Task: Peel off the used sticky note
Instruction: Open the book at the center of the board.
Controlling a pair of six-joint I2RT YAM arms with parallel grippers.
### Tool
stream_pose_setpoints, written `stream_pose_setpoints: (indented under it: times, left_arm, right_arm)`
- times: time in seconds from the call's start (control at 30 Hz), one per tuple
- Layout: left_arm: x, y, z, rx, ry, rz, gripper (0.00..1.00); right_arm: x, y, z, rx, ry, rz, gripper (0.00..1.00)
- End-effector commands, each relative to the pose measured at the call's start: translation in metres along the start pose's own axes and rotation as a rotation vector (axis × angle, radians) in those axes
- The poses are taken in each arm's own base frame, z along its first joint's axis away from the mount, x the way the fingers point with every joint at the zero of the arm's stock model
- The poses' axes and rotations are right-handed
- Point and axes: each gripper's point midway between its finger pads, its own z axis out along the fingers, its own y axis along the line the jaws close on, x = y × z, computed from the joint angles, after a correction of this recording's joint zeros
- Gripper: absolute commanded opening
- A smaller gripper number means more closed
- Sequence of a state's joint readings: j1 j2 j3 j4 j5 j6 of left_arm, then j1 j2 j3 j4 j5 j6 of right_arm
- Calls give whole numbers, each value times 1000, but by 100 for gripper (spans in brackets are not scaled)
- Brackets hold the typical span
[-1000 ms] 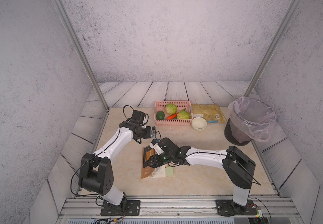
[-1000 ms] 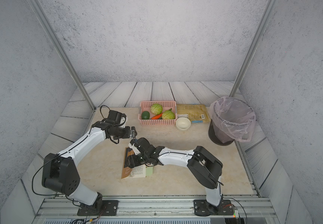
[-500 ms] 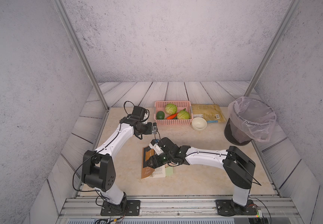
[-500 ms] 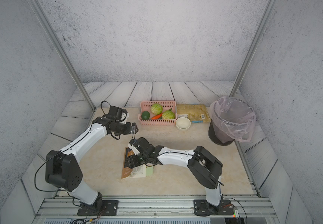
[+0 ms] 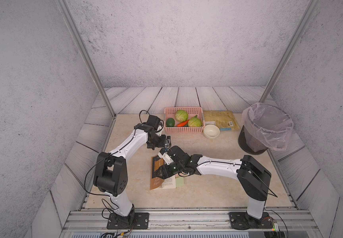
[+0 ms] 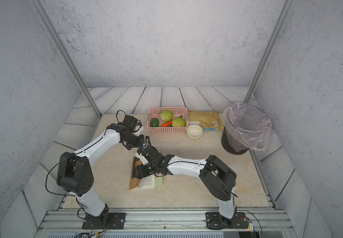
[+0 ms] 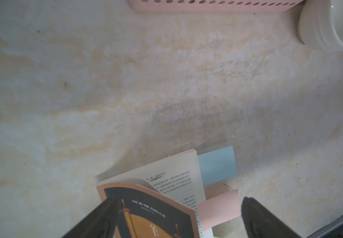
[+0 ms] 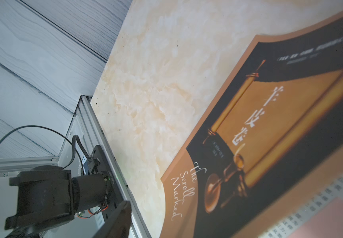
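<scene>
At 1 book's [image 5: 156, 182] edge, 3 sticky notes [image 7: 218, 164] (blue, pink, green); L hand [image 7: 179, 203] wide-open, R hand [image 5: 160, 173] grip unclear.

We see a beige marbled table [image 5: 207, 195]. Along its far edge stand a pink basket [image 5: 183, 130], a white bowl [image 5: 211, 130] and a flat packet [image 5: 220, 119]. A lined bin [image 5: 255, 142] stands by the right edge, and an open book [image 5: 156, 183] lies left of centre.
</scene>
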State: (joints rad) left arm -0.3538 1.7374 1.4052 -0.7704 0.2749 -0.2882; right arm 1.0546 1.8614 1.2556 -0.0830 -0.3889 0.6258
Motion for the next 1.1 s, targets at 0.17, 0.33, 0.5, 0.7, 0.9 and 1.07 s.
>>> stream_pose_setpoints:
  times: [0.17, 0.33, 0.5, 0.7, 0.9, 1.07]
  left_arm:
    - [12, 8, 3, -45, 70, -1, 98]
    - [18, 11, 9, -61, 103, -9, 100]
    - [24, 17, 14, -86, 126, -11, 97]
    - [30, 18, 20, -84, 148, -11, 89]
    - [32, 19, 23, -92, 154, -4, 89]
    - [33, 13, 26, -73, 160, 11, 93]
  right_arm:
    - [-11, 17, -8, -10, -30, -65, 64]
    - [-11, 17, -9, -7, -33, -68, 64]
    - [-12, 17, -9, -3, -36, -69, 64]
    - [-13, 18, -10, -4, -40, -72, 64]
    - [-14, 18, -9, -8, -41, -71, 64]
    - [-14, 18, -10, -8, -43, -74, 64]
